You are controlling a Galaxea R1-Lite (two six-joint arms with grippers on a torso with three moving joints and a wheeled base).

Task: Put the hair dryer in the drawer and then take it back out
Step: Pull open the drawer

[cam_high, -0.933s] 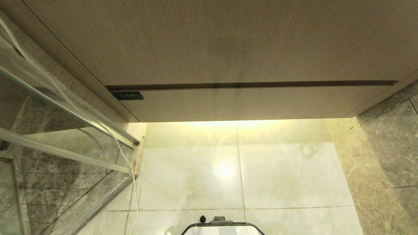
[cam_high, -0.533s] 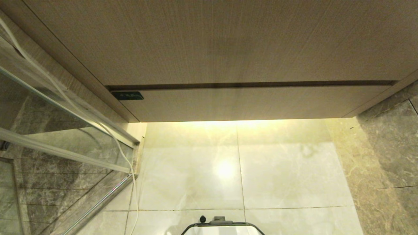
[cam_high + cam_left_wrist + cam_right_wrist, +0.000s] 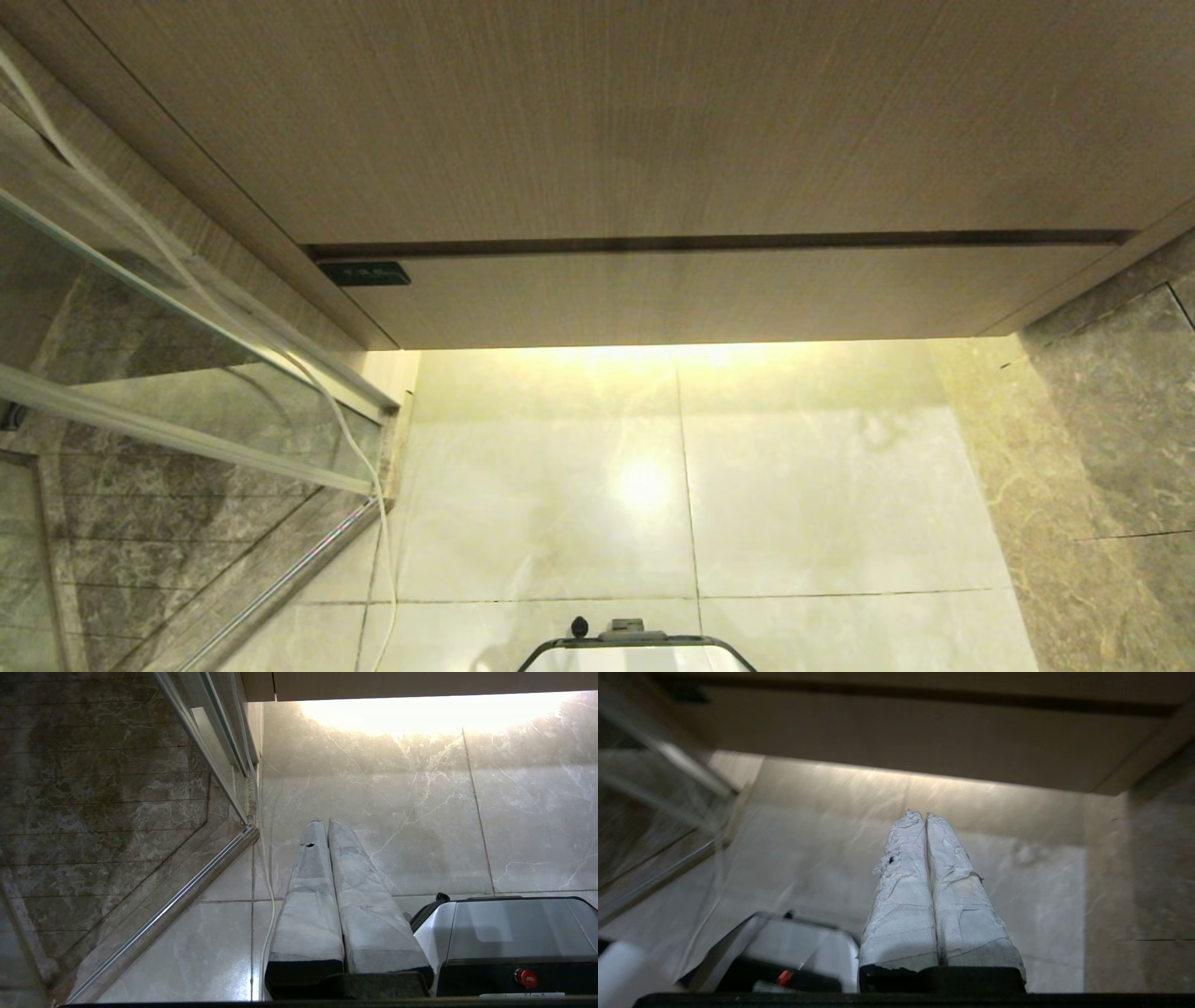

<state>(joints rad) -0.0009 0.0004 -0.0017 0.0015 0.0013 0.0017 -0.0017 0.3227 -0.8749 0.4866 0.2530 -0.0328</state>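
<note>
Task progress: While the drawer point(image 3: 709, 294) sits fully shut, flush under the taller wood panel point(image 3: 597, 112), no stage of the task shows as done here; whether the dryer has already gone in and come out cannot be told.
Hair dryer: not visible in any view, so its place is unknown; it may be inside the shut drawer or out of the camera's reach.
What is left, as a judgement: at the least the drawer has to be pulled open, and the dryer found, before anything can be put in or taken out.
Nearest thing: the robot's own base point(image 3: 635, 651), at the near edge of the head view on the pale floor tiles point(image 3: 551, 485).
Left end effector point(image 3: 324, 828): closed, its two wrapped fingers pressed together, holding nothing, hanging low over the floor beside the base.
Right end effector point(image 3: 922, 821): closed the same way, empty, raised and aimed toward the drawer front across the floor.
Near left: a glass shower door point(image 3: 140, 373) with a metal rail, and a white cable point(image 3: 359, 467) trailing down along it to the floor.
Right: a dark marble wall point(image 3: 1111, 439).
Far: a small dark label point(image 3: 364, 273) at the drawer's left end.
In the way: nothing lies between robot and drawer; the plain front has no handle, so the dark gap above it looks like the only place to get a hold.
</note>
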